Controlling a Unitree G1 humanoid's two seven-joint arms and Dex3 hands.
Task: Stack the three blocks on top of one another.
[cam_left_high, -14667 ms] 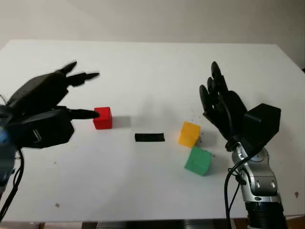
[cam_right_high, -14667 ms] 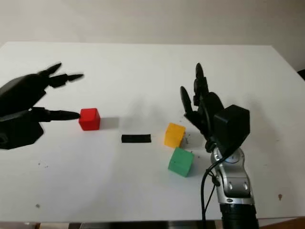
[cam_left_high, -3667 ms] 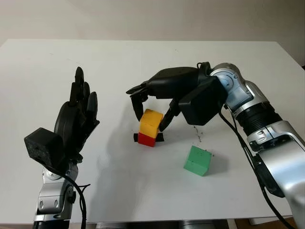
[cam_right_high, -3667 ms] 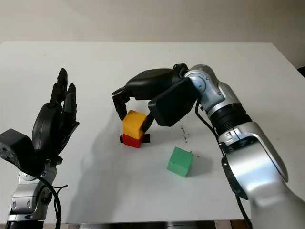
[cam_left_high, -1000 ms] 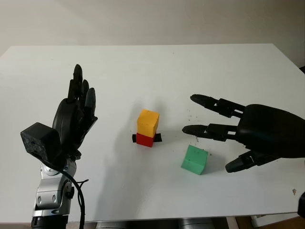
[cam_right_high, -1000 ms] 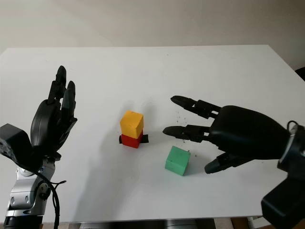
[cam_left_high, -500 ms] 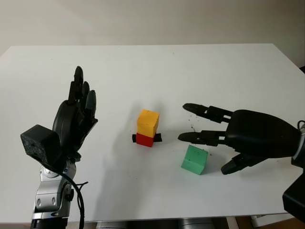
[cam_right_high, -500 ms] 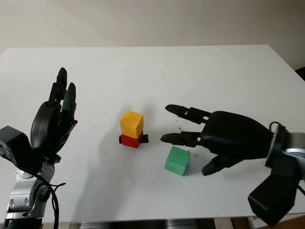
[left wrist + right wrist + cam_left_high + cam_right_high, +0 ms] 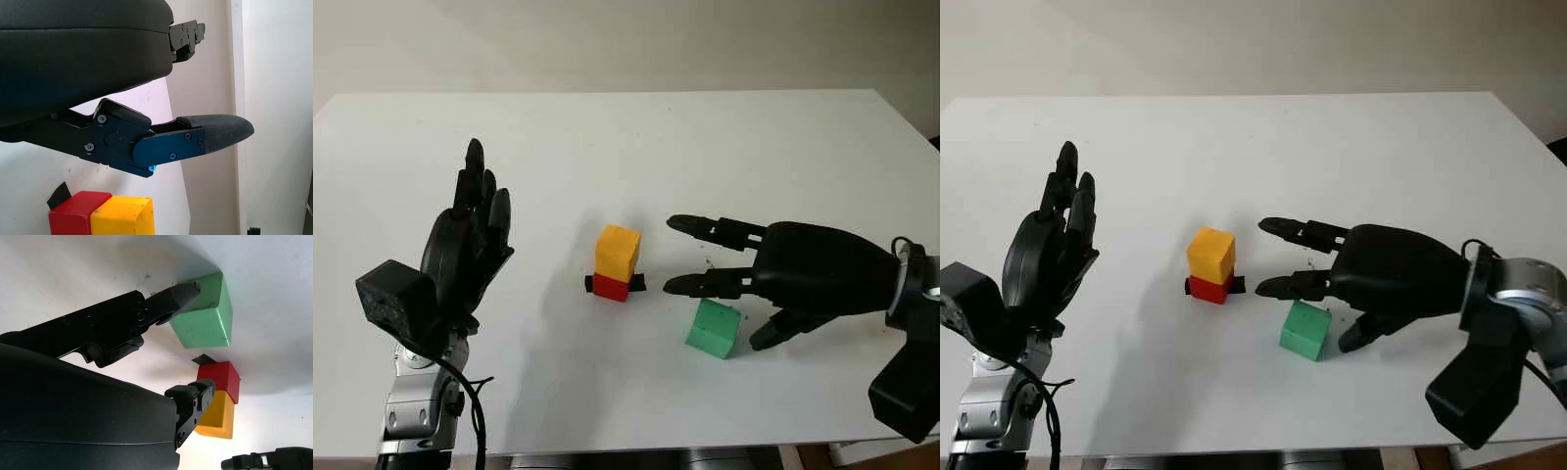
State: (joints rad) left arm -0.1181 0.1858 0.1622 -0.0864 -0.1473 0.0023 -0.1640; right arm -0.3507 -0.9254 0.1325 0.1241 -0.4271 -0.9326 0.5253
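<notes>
Black right hand (image 9: 744, 284) is hovering open around the small green cube (image 9: 713, 328), lining up a grasp to top the yellow-on-red cube stack (image 9: 615, 261); left hand (image 9: 460, 250) is idling open, raised clear.

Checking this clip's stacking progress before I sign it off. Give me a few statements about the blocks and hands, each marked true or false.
1. The yellow block sits on the red block. True.
2. The green block tops the stack. False: it lies on the table, apart from the stack.
3. The right hand is closed around the green block. False: it is open, just above that block.
4. The left hand is open and raised, away from the blocks. True.
5. A black strip lies under the red block. True.
</notes>
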